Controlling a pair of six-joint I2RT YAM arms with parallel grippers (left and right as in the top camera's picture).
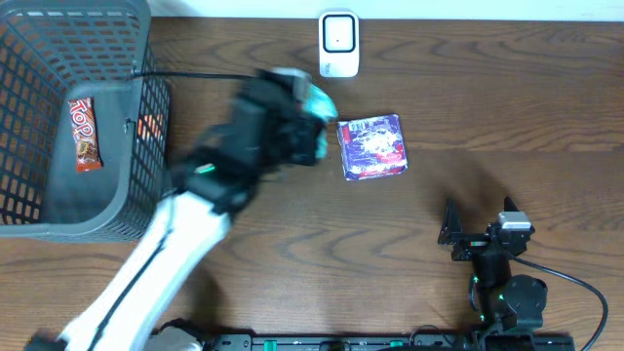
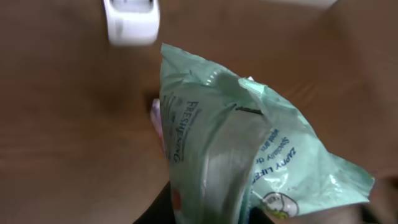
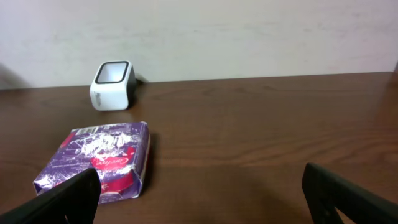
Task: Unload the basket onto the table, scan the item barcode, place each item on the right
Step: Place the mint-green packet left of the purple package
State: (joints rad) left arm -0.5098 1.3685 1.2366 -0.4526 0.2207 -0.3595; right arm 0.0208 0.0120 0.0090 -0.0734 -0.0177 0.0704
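My left gripper (image 1: 304, 119) is shut on a pale green plastic packet (image 2: 249, 149), held above the table just left of the purple pack. The packet's tip (image 1: 320, 100) shows teal in the overhead view. The white barcode scanner (image 1: 338, 44) stands at the back of the table, ahead of the packet, and appears as a blurred white block (image 2: 132, 23) in the left wrist view. A purple and red pack (image 1: 372, 146) lies flat on the table; it also shows in the right wrist view (image 3: 99, 158). My right gripper (image 1: 476, 230) rests open at the front right, nothing between its fingers.
A grey mesh basket (image 1: 58, 210) at the left holds a red snack bar (image 1: 85, 134). My left gripper's black cable (image 1: 195, 76) runs along the back towards the basket. A pale wall stands behind the scanner (image 3: 112, 84).
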